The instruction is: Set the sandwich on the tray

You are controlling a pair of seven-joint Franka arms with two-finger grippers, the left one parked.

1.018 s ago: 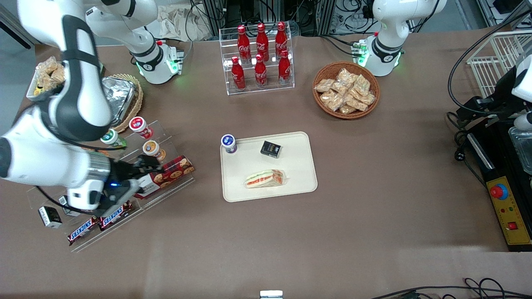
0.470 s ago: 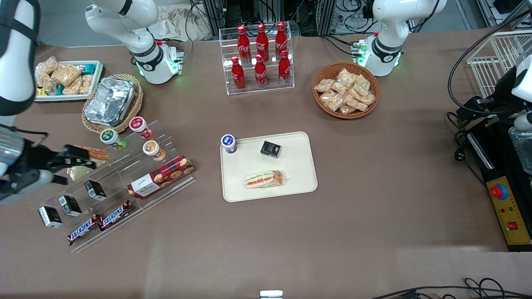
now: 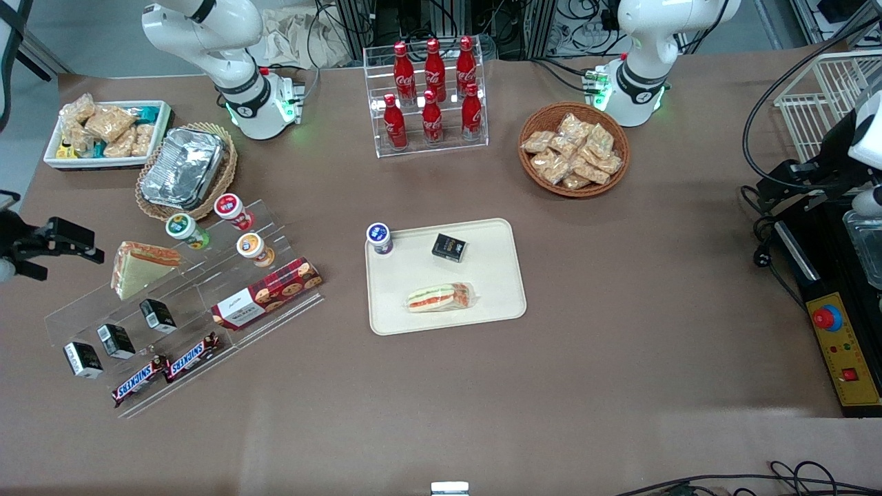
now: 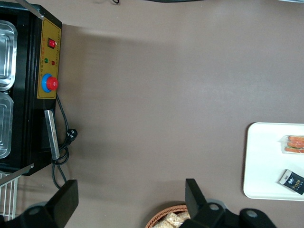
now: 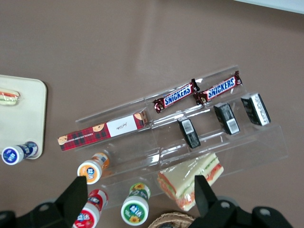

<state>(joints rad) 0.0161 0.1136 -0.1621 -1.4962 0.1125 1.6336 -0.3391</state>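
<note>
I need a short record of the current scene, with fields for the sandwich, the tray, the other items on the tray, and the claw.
sandwich: wrapped wedge, lying flat on the tray, nearer the front camera than the other items there
tray: cream rectangle, flat on the table
other items on tray: blue-lidded cup; small black box
claw: open, holding nothing, at the working arm's end of the table, clear of the tray

Clear-wrapped sandwich (image 3: 439, 297) lies flat on the cream tray (image 3: 496, 275), gripper (image 3: 65, 246) well apart
</note>
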